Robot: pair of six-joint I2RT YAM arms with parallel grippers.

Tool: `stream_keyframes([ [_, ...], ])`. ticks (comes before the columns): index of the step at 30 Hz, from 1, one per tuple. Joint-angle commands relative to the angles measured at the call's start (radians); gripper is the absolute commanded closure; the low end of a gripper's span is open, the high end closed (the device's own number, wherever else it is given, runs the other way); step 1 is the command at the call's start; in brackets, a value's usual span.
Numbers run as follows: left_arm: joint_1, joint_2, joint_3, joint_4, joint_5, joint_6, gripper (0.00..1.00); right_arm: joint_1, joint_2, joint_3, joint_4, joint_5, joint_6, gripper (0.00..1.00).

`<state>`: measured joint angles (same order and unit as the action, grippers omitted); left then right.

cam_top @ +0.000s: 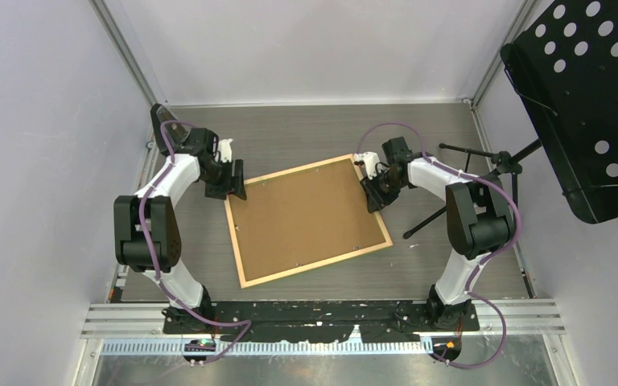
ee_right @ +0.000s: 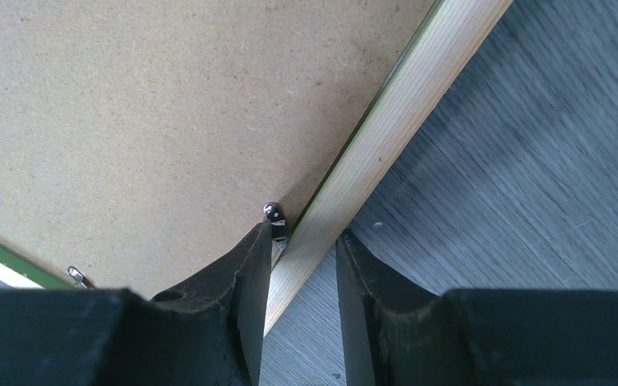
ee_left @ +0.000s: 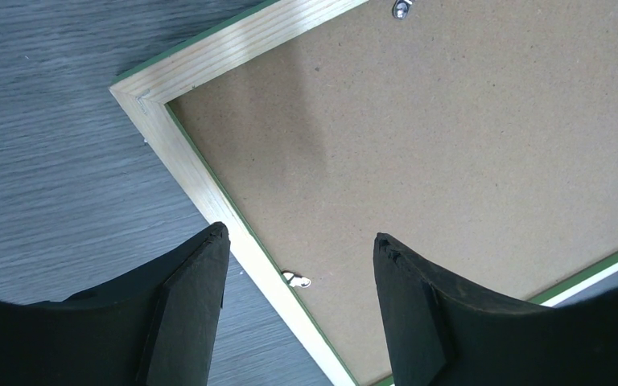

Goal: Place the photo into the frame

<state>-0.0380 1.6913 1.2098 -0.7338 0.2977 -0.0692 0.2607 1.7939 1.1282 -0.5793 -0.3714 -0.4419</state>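
Dark grey wood-grain table [cam_top: 306,129], pale walls around it, a black perforated music stand [cam_top: 587,96] at the right edge. The frame [cam_top: 235,241] lies flat mid-table, wood back up and skewed, with the brown hardboard backing [cam_top: 306,217] filling it. My left gripper [cam_top: 229,189] hangs over the frame's far-left corner with its fingers spread wide. The left rail [ee_left: 197,189] runs under the gap, and nothing is held. My right gripper [ee_right: 304,233] straddles the right rail [ee_right: 394,121] near the far-right corner, fingers close on either side, beside a metal clip [ee_right: 273,213]. I cannot tell whether it is pinching the rail.
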Motion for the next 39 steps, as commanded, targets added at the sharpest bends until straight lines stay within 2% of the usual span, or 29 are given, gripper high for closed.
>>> stream_keyframes([
  [1, 0.007, -0.01, 0.026, -0.004, 0.022, 0.011, 0.34, 0.005, -0.027, -0.009, 0.058, 0.026, 0.003, 0.64],
  [22, 0.009, -0.015, 0.026, -0.004, 0.031, 0.011, 0.34, 0.005, -0.031, 0.021, 0.064, 0.083, -0.033, 0.88],
  [35, 0.009, -0.012, 0.025, -0.006, 0.035, 0.011, 0.34, 0.004, -0.023, 0.064, 0.039, 0.083, -0.093, 0.89],
  [38, 0.009, -0.012, 0.026, -0.005, 0.038, 0.012, 0.33, 0.005, -0.021, 0.072, 0.025, 0.074, -0.108, 0.85],
  [39, 0.009, -0.012, 0.026, -0.006, 0.037, 0.012, 0.33, 0.005, -0.021, 0.073, 0.024, 0.075, -0.108, 0.8],
])
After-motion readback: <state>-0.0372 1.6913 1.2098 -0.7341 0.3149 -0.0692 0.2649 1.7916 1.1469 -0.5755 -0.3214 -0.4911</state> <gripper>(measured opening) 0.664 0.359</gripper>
